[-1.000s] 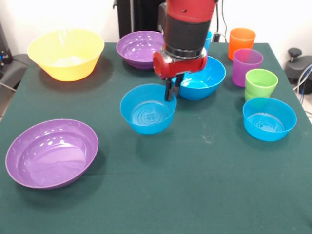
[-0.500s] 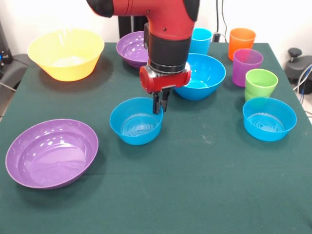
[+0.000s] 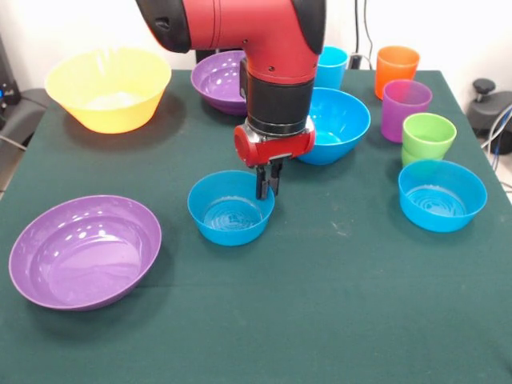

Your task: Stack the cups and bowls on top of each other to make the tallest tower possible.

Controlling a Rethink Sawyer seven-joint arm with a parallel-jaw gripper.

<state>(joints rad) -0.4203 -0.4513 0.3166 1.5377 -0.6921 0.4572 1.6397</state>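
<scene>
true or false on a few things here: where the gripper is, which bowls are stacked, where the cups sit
1. The gripper pinches the rim of a small blue bowl. True.
2. The yellow bowl sits inside a purple bowl. False: it stands alone on the table.
3. The green cup stands beside the purple cup. True.
4. A tower of several bowls already stands. False: no bowl is stacked yet.

No readable text, no labels, no brand marks, no numbers or signs anywhere, plain glossy bowls (image 3: 230,210) and cups (image 3: 406,110) unmarked, red arm casing (image 3: 248,24) bare, green worktop (image 3: 336,304) unprinted
</scene>
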